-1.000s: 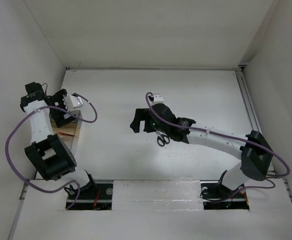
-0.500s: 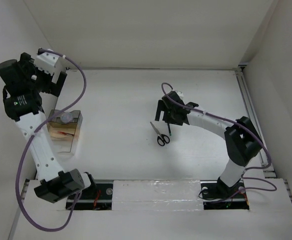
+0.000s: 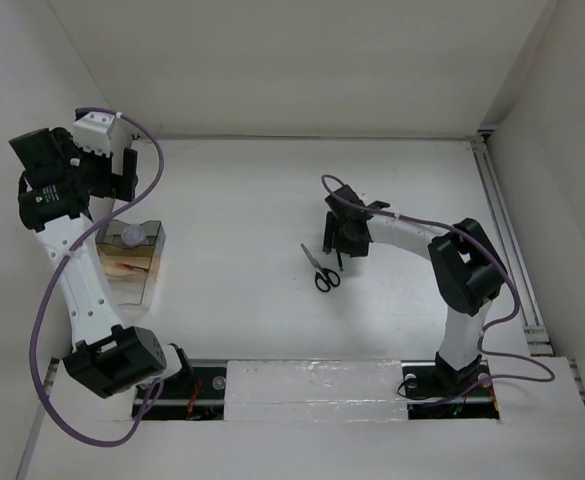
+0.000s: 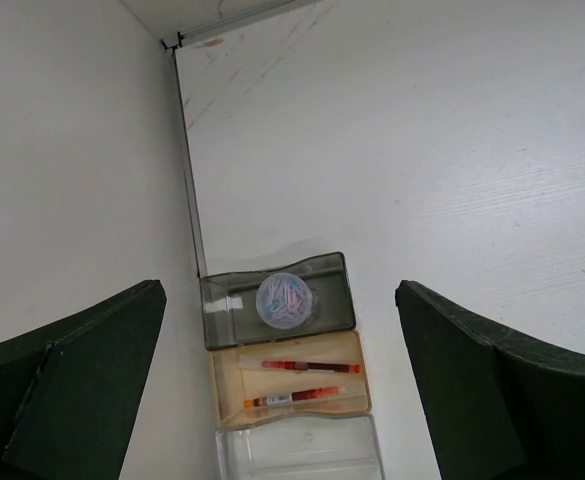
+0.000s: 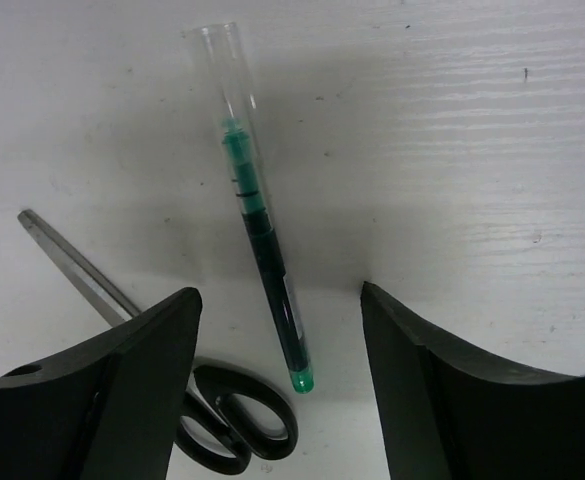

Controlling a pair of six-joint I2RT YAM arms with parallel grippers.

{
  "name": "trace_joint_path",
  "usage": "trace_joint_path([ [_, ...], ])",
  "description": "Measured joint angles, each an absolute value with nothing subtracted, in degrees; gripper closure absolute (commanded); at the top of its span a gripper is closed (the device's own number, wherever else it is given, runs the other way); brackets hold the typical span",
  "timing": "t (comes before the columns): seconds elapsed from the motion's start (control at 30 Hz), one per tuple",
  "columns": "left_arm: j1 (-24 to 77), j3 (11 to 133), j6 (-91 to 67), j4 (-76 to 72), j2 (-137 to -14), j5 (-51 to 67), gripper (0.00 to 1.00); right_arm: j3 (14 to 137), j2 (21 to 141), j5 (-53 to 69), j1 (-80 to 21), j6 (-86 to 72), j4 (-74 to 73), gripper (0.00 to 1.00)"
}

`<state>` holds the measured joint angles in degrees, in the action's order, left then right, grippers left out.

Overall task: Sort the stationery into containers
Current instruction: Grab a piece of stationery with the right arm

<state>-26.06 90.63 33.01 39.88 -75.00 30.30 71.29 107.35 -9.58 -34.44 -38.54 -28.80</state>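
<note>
The black-handled scissors [image 3: 320, 268] lie on the table, and their handles [image 5: 237, 425] show in the right wrist view. A dark green pen [image 5: 262, 240] lies beside them. My right gripper [image 3: 340, 240] is open, low over the table, with its jaws on either side of the pen [image 5: 277, 300]. My left gripper [image 3: 117, 172] is open and empty, held high above the row of boxes [image 4: 279, 290]. The grey box [image 4: 227, 310] holds a round tub of paper clips. The tan box [image 4: 222, 385] holds two red pens [image 4: 310, 367]. The clear box [image 4: 302, 450] looks empty.
The boxes [image 3: 130, 262] stand in a row against the left wall. White walls close in the table on the left, back and right. A rail [image 3: 502, 230] runs along the right edge.
My left arm has lifted from the boxes to a high pose above them. My right gripper has swung from left of the scissors to over the green pen.
</note>
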Motion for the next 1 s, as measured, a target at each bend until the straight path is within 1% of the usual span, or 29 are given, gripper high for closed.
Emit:
trace_joint_path([
  [0.03, -26.1, 90.9, 32.7, 40.1, -74.9, 30.4, 0.0, 71.7, 107.7, -9.6, -34.3, -38.2, -29.2, 0.37],
  [0.07, -26.0, 91.3, 32.4, 40.2, -74.9, 30.5, 0.0, 72.0, 108.0, -9.7, -34.2, -37.8, -29.6, 0.41],
  [0.13, -26.0, 92.6, 31.9, 40.6, -75.4, 30.5, 0.0, 72.7, 108.5, -10.2, -34.2, -37.5, -30.6, 0.49],
  [0.17, -26.0, 93.2, 31.7, 40.8, -75.9, 30.6, 0.0, 73.0, 108.8, -10.6, -34.3, -37.1, -31.2, 0.49],
  [0.33, -26.0, 95.4, 30.5, 41.5, -78.0, 30.7, 0.0, 74.3, 110.0, -14.1, -35.9, -36.0, -33.1, 0.69],
  [0.37, -25.5, 95.8, 30.3, 41.8, -78.6, 30.7, 0.0, 74.5, 110.2, -14.6, -36.3, -35.9, -33.1, 0.84],
  [0.4, -24.9, 96.2, 29.9, 42.0, -79.0, 30.1, 0.0, 74.8, 110.4, -14.8, -36.6, -35.9, -33.1, 0.92],
  [0.43, -23.9, 96.2, 29.5, 42.0, -79.3, 29.1, 0.0, 75.0, 110.7, -15.0, -37.0, -35.7, -33.1, 0.98],
  [0.47, -22.3, 96.2, 29.0, 42.1, -79.4, 28.0, 0.0, 75.2, 110.8, -15.6, -37.4, -35.6, -33.1, 1.0],
  [0.6, -11.9, 94.9, 26.3, 41.3, -79.2, 24.8, 0.0, 75.1, 110.8, -16.7, -38.2, -35.5, -32.7, 1.0],
  [0.7, -5.6, 94.4, 24.4, 41.8, -79.6, 26.6, 0.0, 73.7, 109.7, -16.5, -38.3, -35.6, -31.4, 1.0],
  [0.87, -4.6, 99.0, 25.1, 46.6, -85.3, 39.7, 0.0, 68.4, 103.5, -12.7, -38.8, -35.8, -27.9, 1.0],
  [1.0, -4.7, 103.6, 30.6, 54.1, -92.4, 51.9, 0.0, 65.4, 94.0, -8.2, -40.4, -35.4, -22.0, 1.0],
])
